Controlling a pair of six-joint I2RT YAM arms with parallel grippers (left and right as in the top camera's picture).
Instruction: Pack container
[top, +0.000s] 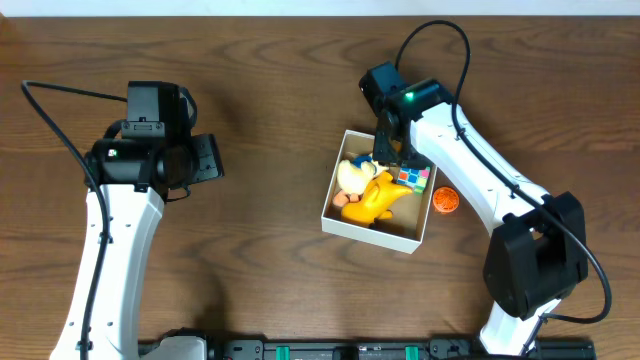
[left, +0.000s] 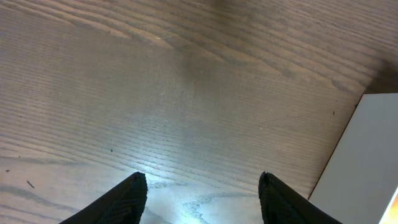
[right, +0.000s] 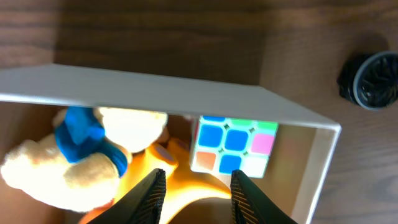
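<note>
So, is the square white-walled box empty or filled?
Partly filled: cream plush toy, yellow toy and colourful puzzle cube lie in the box.

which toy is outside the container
The small orange round toy, on the table beside the container; the plush, yellow toy and puzzle cube lie inside.

Container (top: 366, 233) crowded by toys (top: 377, 201); bare table (top: 260, 250) leftward.
</note>
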